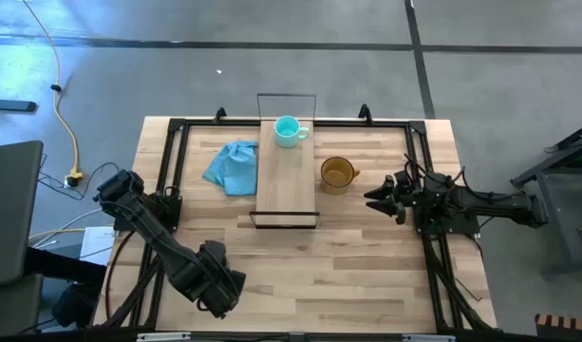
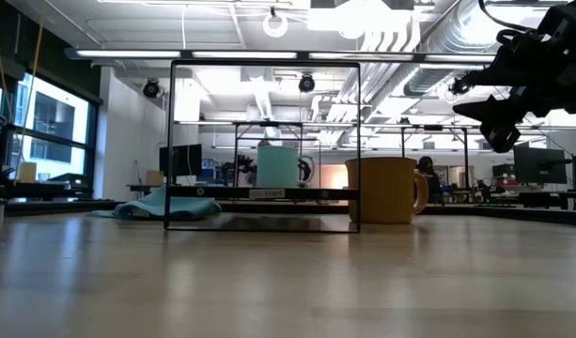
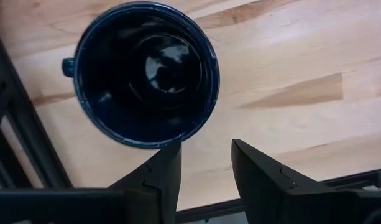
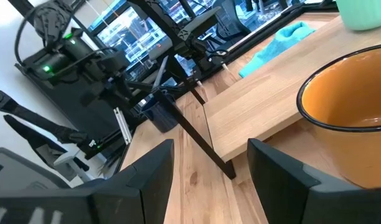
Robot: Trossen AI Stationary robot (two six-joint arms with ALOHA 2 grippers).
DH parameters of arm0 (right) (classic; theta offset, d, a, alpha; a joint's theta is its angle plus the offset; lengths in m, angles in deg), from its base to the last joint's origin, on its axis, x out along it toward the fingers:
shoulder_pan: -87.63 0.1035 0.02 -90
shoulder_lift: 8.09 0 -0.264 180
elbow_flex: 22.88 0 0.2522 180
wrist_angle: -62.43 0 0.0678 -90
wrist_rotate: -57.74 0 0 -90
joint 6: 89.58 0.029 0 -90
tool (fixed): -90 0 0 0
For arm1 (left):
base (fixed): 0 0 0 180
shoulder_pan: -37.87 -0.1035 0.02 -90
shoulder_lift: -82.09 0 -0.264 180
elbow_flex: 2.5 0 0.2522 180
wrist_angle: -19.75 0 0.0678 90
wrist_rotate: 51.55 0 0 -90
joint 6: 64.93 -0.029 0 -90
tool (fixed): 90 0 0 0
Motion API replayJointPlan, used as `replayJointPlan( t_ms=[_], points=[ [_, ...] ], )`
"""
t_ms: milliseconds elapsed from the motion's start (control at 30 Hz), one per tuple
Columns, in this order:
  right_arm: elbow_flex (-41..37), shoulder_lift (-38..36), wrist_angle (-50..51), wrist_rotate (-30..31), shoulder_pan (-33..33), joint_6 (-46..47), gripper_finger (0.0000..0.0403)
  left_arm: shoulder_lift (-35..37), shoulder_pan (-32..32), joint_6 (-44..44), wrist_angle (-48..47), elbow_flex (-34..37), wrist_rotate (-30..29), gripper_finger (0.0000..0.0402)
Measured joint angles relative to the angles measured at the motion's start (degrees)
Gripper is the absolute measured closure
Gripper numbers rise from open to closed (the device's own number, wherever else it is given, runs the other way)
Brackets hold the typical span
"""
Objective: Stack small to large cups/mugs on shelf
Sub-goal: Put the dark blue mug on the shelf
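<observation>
The teal mug (image 1: 289, 131) (image 2: 278, 166) stands upright on the far end of the shelf plank (image 1: 287, 176) (image 4: 252, 112). On the table just right of the shelf, the amber mug (image 1: 336, 174) (image 2: 386, 190) (image 4: 345, 99) also stands upright. My right gripper (image 1: 376, 197) (image 4: 209, 168) hovers open to that mug's right, raised above the table (image 2: 499, 117). The dark blue mug (image 3: 146, 71) (image 4: 159, 115) sits on the table near the front left. My left gripper (image 1: 224, 285) (image 3: 206, 155) hangs open above it, pointing down, its fingertips beside the rim. In the high view the left arm hides this mug.
A light blue cloth (image 1: 234, 164) (image 2: 165, 202) lies crumpled on the table left of the shelf. Thin black wire frames (image 1: 286, 95) (image 2: 264, 141) rise at both shelf ends. A black metal frame (image 1: 423, 142) (image 3: 16, 130) borders the tabletop.
</observation>
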Motion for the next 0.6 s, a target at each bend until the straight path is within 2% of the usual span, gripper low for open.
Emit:
replayJointPlan(
  t_ms=[467, 600],
  points=[
    [0.0, 0.0, 0.0, 0.0, 0.0, 0.2, 0.0208, 0.0, -0.2, -0.4, 8.3, 7.2, -2.4, 0.0273],
    [0.0, 0.0, 0.0, 0.0, 0.0, 0.2, 0.0208, 0.0, -1.2, -3.1, 10.4, 8.8, -2.7, 0.0273]
  ],
)
